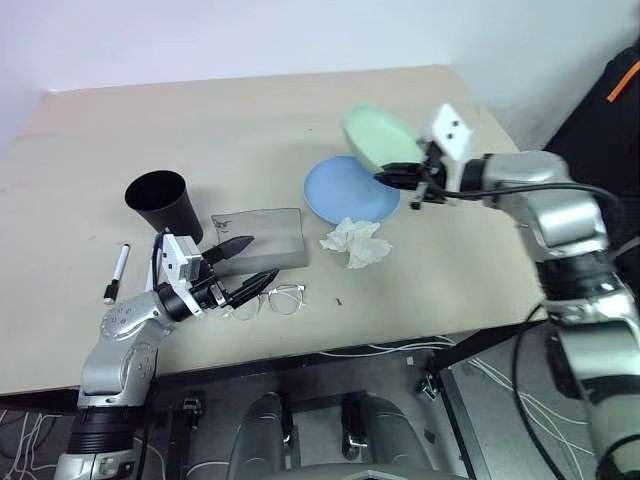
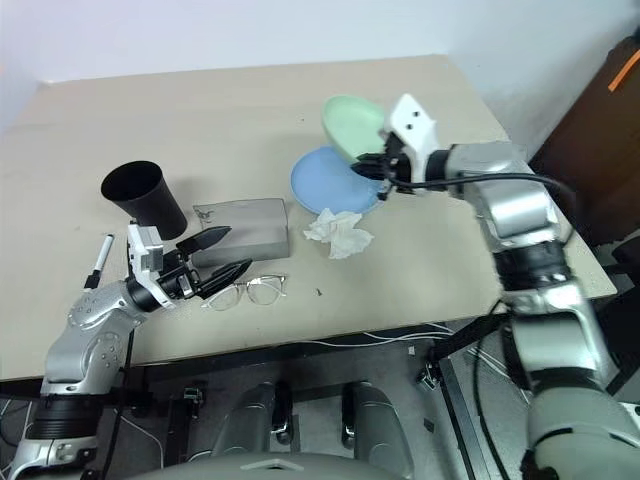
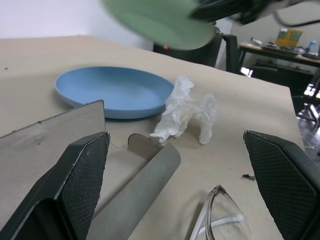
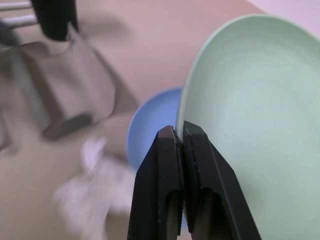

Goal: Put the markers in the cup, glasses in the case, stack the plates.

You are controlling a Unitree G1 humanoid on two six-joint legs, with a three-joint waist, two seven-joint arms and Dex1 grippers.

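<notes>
Mint green plate (image 1: 378,137) is off the worktop (image 1: 250,120), tilted, gripped at its near rim by right hand (image 1: 400,178), fingers pinched tight on the edge; right wrist view shows both black fingers clamped together w/ the rim between them. Light blue plate (image 1: 345,190) lies flat on worktop just under & beside the lifted one, towards the robot's side. So the step in hand reads as plate stacking: green one is being carried over the blue. Next move, by my reckoning: bring green plate over centre of blue, level it out, lower till it nests, then let go; tilt needs taking out first or the rim may catch & skid the blue one. Crumpled white tissue (image 1: 356,242) sits touching or just beside the blue plate's near edge, could get nudged, not in the way of the stack itself. Rest of task looks undone: glasses (image 1: 272,298) lie on worktop just in front of grey case (image 1: 262,240), outside it; case lid state hard to call from head views, left wrist view shows a raised flap. Black cup (image 1: 162,204) stands upright left of case; one marker (image 1: 118,272) lies on worktop left of cup, not in it; 2nd marker not made out for certain. Left hand (image 1: 238,268) hangs just over the glasses/case edge, fingers spread wide, holding nothing.
</notes>
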